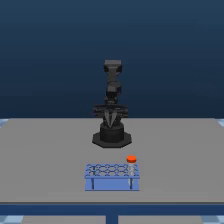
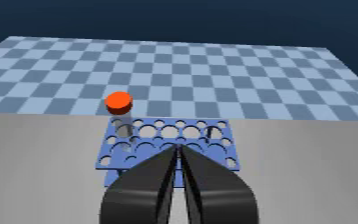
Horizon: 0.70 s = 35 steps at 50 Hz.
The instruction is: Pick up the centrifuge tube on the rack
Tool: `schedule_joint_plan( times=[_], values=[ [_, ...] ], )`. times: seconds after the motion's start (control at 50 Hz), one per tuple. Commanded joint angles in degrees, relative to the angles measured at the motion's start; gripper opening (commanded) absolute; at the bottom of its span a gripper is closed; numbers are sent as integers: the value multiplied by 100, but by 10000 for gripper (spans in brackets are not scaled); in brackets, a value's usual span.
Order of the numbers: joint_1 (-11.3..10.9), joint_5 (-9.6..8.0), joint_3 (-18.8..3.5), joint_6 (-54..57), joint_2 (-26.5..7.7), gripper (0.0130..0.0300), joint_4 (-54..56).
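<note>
The blue rack (image 1: 112, 177) stands on the grey table near its front edge, in front of the arm's base. The centrifuge tube (image 1: 131, 161) stands upright in a hole at the rack's front corner on the exterior view's right, its orange-red cap above the rack top. In the wrist view the rack (image 2: 169, 141) lies just beyond my fingertips and the tube's cap (image 2: 119, 101) rises at its far corner. My gripper (image 1: 111, 120) hangs above the base, well behind the rack, apart from the tube. In the wrist view the gripper (image 2: 177, 148) has its dark fingers pressed together, holding nothing.
The arm's black base (image 1: 111, 137) sits mid-table behind the rack. The grey table (image 1: 45, 155) spreads wide on both sides. A blue checkered floor (image 2: 211, 70) lies past the table edge.
</note>
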State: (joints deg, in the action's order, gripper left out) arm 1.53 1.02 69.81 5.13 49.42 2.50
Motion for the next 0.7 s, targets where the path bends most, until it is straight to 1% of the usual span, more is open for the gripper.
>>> schedule_joint_plan(
  times=[0.02,0.7],
  values=[
    [0,0,0,0,0,300,0],
    [-14,13,-5,136,-15,300,142]
  ],
)
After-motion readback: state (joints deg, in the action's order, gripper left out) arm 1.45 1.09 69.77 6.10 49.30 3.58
